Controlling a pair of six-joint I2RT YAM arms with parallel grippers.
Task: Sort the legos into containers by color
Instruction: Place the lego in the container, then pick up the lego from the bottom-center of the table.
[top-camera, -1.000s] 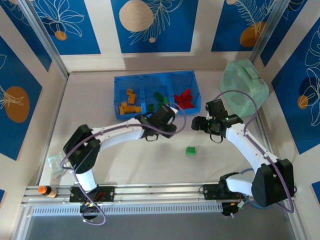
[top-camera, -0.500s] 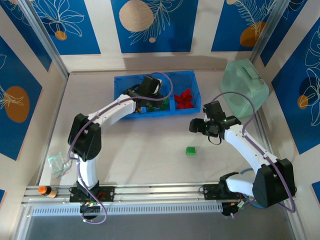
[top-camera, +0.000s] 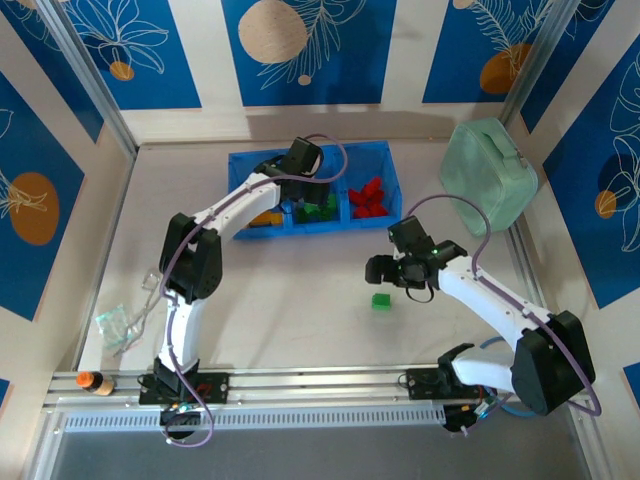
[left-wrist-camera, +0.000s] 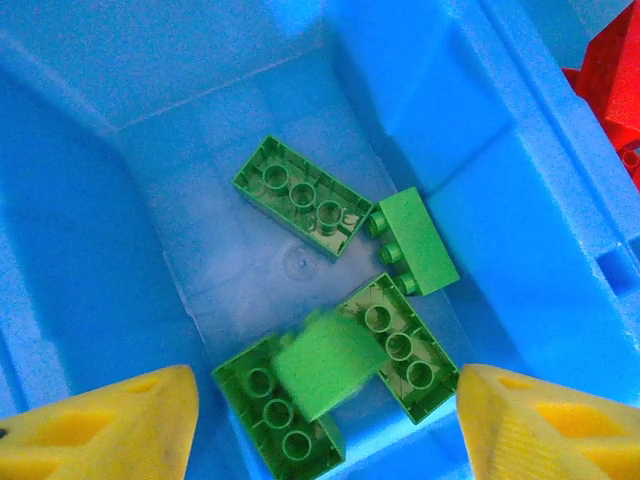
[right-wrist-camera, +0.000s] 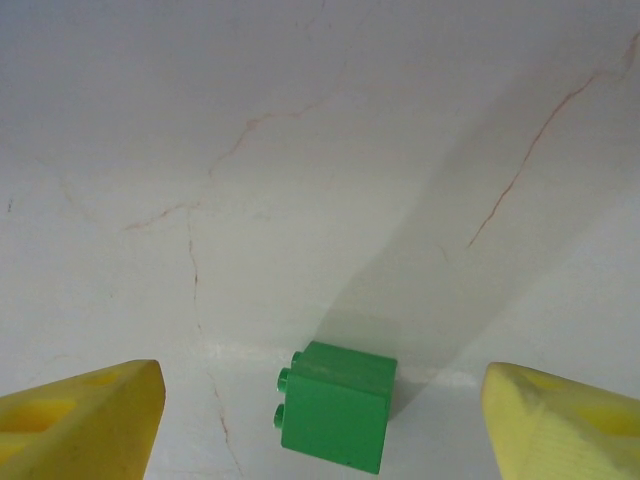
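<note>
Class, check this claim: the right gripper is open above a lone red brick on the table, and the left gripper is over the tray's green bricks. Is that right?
No: the lone brick is green, not red, as the right wrist view shows. The rest holds.

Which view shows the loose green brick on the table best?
The right wrist view: the green brick sits close and sharp, three studs showing on its left side. In the top external view it is a small green square on the table, without detail.
</note>
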